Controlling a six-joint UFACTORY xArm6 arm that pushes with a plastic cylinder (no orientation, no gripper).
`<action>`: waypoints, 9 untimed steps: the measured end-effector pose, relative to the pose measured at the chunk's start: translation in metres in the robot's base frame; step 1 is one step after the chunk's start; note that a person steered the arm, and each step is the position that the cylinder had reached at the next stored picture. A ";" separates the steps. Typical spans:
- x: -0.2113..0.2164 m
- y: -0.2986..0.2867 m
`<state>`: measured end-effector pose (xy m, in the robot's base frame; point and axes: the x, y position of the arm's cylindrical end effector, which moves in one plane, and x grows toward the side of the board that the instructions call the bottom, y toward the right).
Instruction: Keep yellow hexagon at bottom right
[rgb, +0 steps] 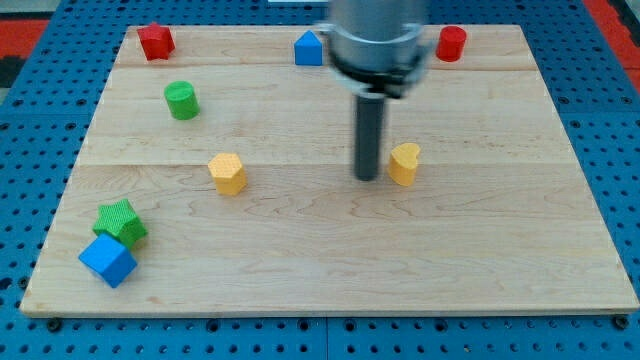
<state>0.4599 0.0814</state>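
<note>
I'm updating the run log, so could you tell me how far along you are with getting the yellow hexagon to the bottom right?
Nothing looks done yet: the yellow hexagon sits left of centre on the board, far from the bottom right corner. In hand: my tip is mid-board, just left of the other yellow block, well right of the hexagon. Left to do: get round to the hexagon's upper-left side and push it down and rightward.

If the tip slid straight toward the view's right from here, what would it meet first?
Most likely the yellow block just right of my tip; a thin gap seems to separate them, though depth is hard to judge. Beyond it, only bare board.
</note>
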 end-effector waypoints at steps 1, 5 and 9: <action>-0.010 0.053; -0.113 -0.181; -0.114 -0.254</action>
<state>0.3460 -0.1728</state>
